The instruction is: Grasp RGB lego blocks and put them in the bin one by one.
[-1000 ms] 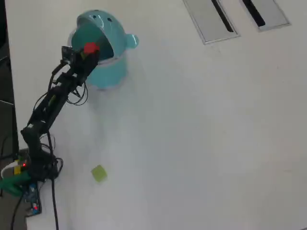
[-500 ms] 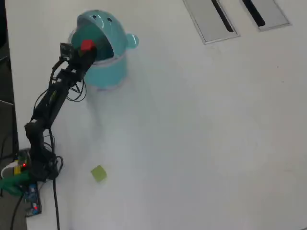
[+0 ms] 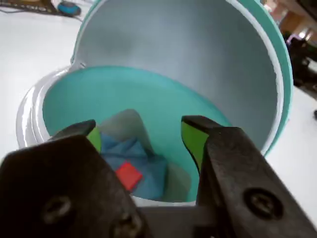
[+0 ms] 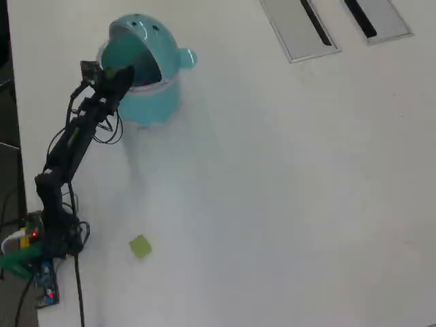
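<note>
My gripper (image 3: 141, 130) hangs open over the mouth of the light-teal bin (image 3: 163, 96), and nothing is between its green-padded fingers (image 3: 192, 139). Down inside the bin lies a red lego block (image 3: 129, 175), resting on a crumpled blue cloth (image 3: 151, 173). Seen from overhead, the gripper (image 4: 121, 73) sits at the bin's (image 4: 158, 102) left rim, under the hood with two dark dots. The pale yellow-green block (image 4: 140, 246) lies alone on the white table, far from the bin and near the arm's base.
Two grey recessed panels with dark slots (image 4: 300, 27) (image 4: 378, 17) lie at the table's far right top. The arm's base with cables and a board (image 4: 41, 262) stands at the lower left, by the table's dark left edge.
The red block, held at the gripper above the bin's mouth before, now lies inside the bin. The gripper has opened and shifted slightly left.
</note>
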